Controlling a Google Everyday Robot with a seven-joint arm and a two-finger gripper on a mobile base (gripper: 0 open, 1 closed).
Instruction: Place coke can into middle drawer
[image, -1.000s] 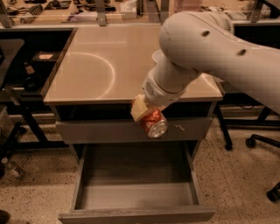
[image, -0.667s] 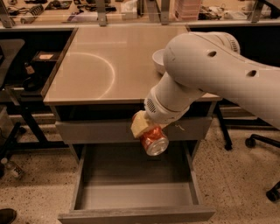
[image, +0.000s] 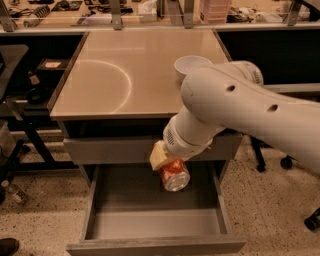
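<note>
Open middle drawer (image: 150, 222) | end effector (image: 167, 167) — clamping coke can (image: 175, 176) — lower, above it

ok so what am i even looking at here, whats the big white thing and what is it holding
The big white shape is a robot's arm. There is only one camera, and it looks down at a cabinet from above and in front. At the arm's end is the gripper, which hangs over the open middle drawer. Its jaws are shut on a red coke can, held in the air above the drawer's bare grey floor. On the tan tabletop sits one white bowl, partly hidden by the arm.
</note>
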